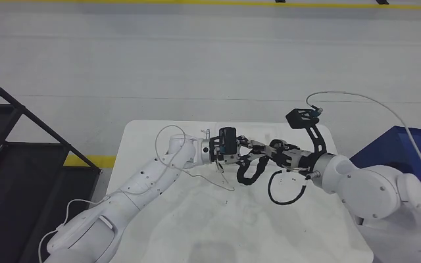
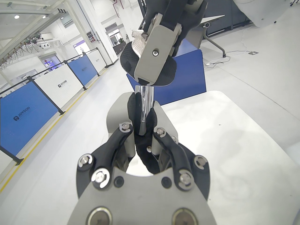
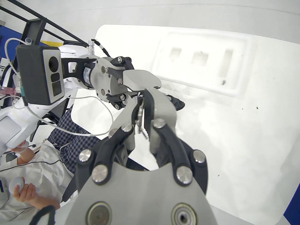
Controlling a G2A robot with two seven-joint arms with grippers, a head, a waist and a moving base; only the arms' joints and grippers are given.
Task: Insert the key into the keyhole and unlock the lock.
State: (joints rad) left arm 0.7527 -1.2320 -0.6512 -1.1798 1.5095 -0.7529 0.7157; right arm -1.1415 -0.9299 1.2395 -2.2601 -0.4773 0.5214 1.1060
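Now, lock and key held end to end above the bench

We see both things lifted off the bench [image 1: 197, 223], nearer its far edge than its near one and about midway between its side edges. The left pincer [image 2: 143, 115] is clamped on the lock [image 2: 145, 99]. Its black pads press the chrome barrel from both sides, and the barrel's end pokes free past the fingertips. We judge this deliberate: the end face must be bare for the key to enter.

The right pincer [image 3: 143, 104] is opening slightly around the key [image 3: 140, 118], a thin metal piece between its pads. Its tips sit right at the barrel's free end, facing the left pincer head-on. Holding the two in line in the air lets either arm correct tilt, which a lock lying flat on the bench would not allow.

Whether the blade is in the keyhole we cannot tell, since the fingers cover the joint. We reckon the step in hand is insertion, or the point just short of the turn. A firm hold on the barrel matters, since a twist of the key would otherwise spin the lock.

A white moulded tray [image 3: 201, 59] with recesses lies on the bench close to one edge.
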